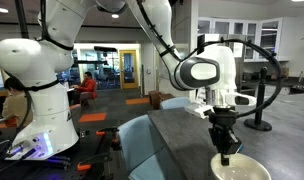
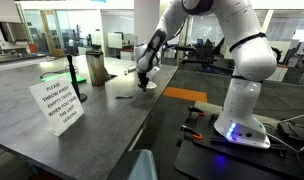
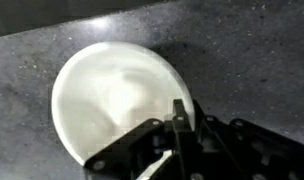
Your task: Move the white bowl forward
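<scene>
Rim up, the white bowl (image 3: 107, 95) sits flat on the dark speckled table (image 3: 242, 50), close to one end of it. The bowl is round, smooth and plain, so no side is longer than another. The gripper (image 3: 179, 118) is at the rim, and its fingers look pinched shut on it. Well apart on the same table stand a white paper sign (image 2: 55, 103) and a tall dark cup (image 2: 95, 68).

Soft indoor light, blurry overexposed wrist view

Dark table (image 2: 112, 112) carries white bowl (image 3: 107, 95), sign (image 2: 57, 105), perhaps cup (image 2: 95, 68).
</scene>
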Robot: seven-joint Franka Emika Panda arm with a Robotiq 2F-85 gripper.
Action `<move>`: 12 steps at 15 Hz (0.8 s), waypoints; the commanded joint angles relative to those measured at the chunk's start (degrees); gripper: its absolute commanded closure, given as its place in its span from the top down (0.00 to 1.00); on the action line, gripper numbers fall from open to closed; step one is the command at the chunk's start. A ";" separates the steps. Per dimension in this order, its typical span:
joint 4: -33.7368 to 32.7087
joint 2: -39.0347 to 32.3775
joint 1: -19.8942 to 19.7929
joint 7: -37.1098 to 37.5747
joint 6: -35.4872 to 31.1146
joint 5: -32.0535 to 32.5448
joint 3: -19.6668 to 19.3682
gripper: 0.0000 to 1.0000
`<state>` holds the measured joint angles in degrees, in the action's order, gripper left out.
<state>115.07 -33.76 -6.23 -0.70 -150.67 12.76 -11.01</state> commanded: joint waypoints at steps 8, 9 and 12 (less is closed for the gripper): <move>-5.84 -3.56 -1.72 -1.43 2.66 -1.43 0.99 0.50; -6.01 -3.40 -1.76 -1.24 2.97 -1.53 0.92 0.58; -4.89 -0.91 -2.62 -3.21 4.19 -2.15 2.06 0.82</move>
<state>109.70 -37.04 -7.37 -0.89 -149.50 12.31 -10.86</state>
